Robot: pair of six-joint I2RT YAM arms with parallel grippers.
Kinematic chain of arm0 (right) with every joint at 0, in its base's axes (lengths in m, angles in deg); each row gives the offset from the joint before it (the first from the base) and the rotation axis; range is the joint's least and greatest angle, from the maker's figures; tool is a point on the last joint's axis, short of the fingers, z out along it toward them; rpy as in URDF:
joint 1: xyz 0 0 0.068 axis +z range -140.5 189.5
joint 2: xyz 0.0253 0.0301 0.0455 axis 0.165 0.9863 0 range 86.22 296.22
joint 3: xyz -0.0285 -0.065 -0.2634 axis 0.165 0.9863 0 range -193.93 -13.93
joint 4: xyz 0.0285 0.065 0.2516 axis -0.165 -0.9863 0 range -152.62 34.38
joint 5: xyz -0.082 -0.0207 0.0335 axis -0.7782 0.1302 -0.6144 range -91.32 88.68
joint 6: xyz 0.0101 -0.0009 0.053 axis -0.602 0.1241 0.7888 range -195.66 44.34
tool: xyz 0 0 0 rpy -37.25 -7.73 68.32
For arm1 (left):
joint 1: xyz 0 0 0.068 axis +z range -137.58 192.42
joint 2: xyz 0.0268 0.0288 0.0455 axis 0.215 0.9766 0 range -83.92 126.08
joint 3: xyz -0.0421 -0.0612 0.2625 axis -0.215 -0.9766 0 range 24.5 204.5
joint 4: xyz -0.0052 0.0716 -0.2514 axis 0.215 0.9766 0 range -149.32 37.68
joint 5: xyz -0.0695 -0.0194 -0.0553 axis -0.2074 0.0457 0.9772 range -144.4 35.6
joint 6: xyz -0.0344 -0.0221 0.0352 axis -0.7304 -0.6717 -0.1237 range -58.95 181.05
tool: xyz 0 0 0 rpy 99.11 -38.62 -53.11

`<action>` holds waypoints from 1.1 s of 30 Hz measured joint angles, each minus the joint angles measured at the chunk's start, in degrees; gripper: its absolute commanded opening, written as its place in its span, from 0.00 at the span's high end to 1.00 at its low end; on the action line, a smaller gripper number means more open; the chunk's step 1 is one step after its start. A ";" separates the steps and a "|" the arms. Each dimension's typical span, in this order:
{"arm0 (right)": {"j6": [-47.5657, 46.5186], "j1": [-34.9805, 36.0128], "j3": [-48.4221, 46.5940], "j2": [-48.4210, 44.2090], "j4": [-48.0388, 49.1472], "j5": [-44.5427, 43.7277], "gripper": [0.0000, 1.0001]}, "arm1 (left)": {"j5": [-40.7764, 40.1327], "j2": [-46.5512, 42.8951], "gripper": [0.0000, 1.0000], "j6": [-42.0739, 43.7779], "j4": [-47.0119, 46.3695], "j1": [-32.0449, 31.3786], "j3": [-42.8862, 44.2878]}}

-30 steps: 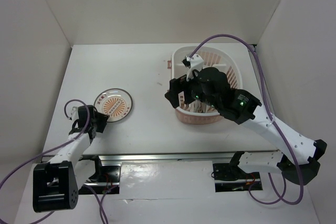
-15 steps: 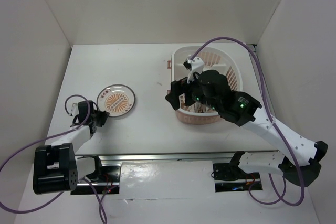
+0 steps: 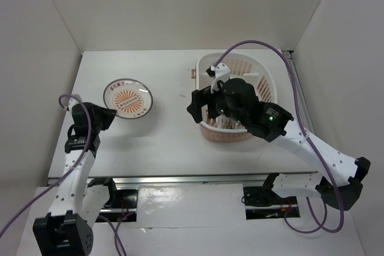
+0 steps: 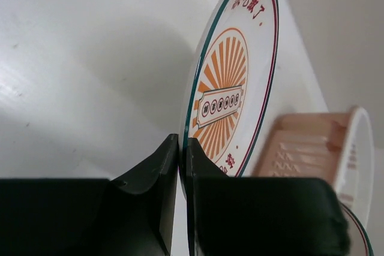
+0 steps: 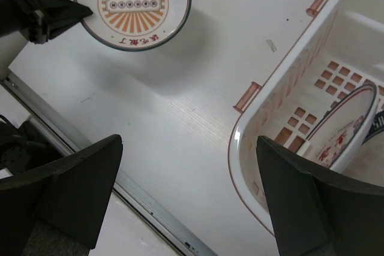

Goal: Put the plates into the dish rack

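The orange sunburst plate (image 3: 128,99) hangs above the table at the left, face up, casting a shadow. My left gripper (image 3: 108,116) is shut on its near-left rim. In the left wrist view the plate (image 4: 240,82) runs edge-on between the closed fingers of that gripper (image 4: 183,148). The white dish rack (image 3: 204,64) stands right of centre. The red-marked plate (image 5: 339,136) stands on edge inside the rack (image 5: 300,70); a dark rim shows beside it at the frame edge. My right gripper (image 3: 198,103) is open and empty above the rack's left rim, with its jaws (image 5: 189,196) wide apart.
Peach tabs (image 5: 247,96) stick out from the rack's left side. A metal rail (image 5: 150,208) runs along the table's near edge. White walls close in the table at the left, back and right.
My left arm has risen, lifting the sunburst plate off the table and carrying it a little farther back. The right arm has barely moved.
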 measured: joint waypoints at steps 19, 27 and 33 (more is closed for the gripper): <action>-5.09 -10.36 -8.96 13.79 9.68 12.63 0.01 | 38.75 -13.00 1.00 8.20 -14.51 0.26 3.78; -3.72 -12.28 -7.96 16.94 11.58 22.40 0.92 | 45.72 -11.19 1.00 2.32 -26.64 0.28 0.83; 0.70 -12.52 -7.58 16.44 13.46 26.03 1.00 | 44.46 -8.52 0.19 3.26 -25.07 1.05 0.15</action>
